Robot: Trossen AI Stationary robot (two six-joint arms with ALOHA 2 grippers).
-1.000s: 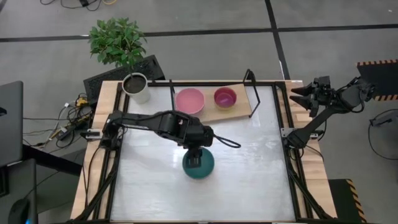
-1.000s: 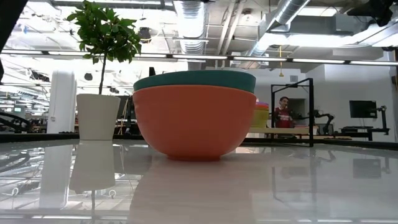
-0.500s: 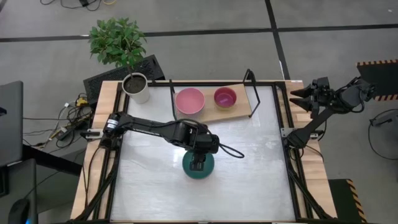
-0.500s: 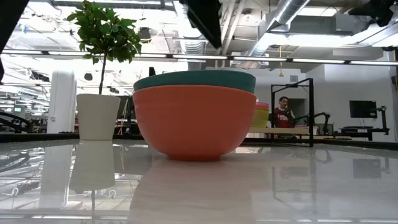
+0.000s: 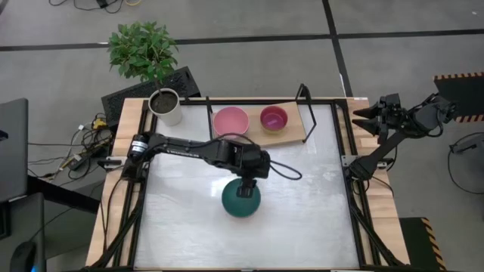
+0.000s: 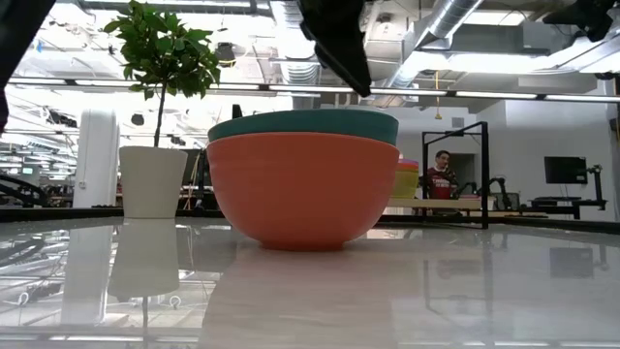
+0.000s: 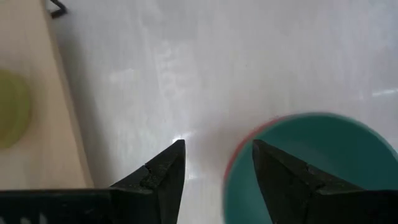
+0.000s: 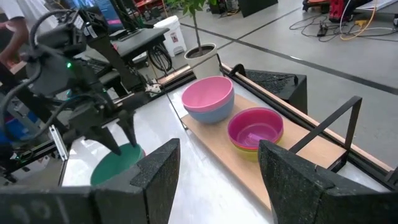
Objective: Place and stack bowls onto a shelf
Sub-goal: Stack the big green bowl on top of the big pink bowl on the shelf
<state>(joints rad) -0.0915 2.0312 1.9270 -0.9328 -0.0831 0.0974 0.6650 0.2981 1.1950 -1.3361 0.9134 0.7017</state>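
Note:
A teal bowl (image 5: 241, 200) sits nested in an orange-red bowl (image 6: 302, 189) whose base rests on the white table. My left gripper (image 5: 246, 183) hovers open above the stack's far rim. In the left wrist view (image 7: 217, 158) one finger is over the teal inside and the other over bare table. In the low view its fingertips (image 6: 349, 68) stand just clear of the rim. On the wooden shelf (image 5: 296, 134) a pink bowl (image 5: 231, 122) sits in a blue one (image 8: 208, 113). A purple bowl (image 5: 274, 119) sits in a yellow one (image 8: 247, 153). My right gripper (image 8: 217, 163) is open, parked off the table's right edge.
A white plant pot (image 5: 167, 107) with a leafy plant stands at the table's far left corner. The shelf's black end frames (image 5: 305, 98) rise at the far edge. Bare white tabletop (image 5: 310, 204) lies right of and in front of the bowl stack. A person stands in the room beyond (image 6: 443, 174).
My left gripper has come down toward the teal and orange-red stack, entering the low view from above and tipping to a slant. It has shifted slightly toward the far edge, over the stack's far rim. The bowls have stayed put.

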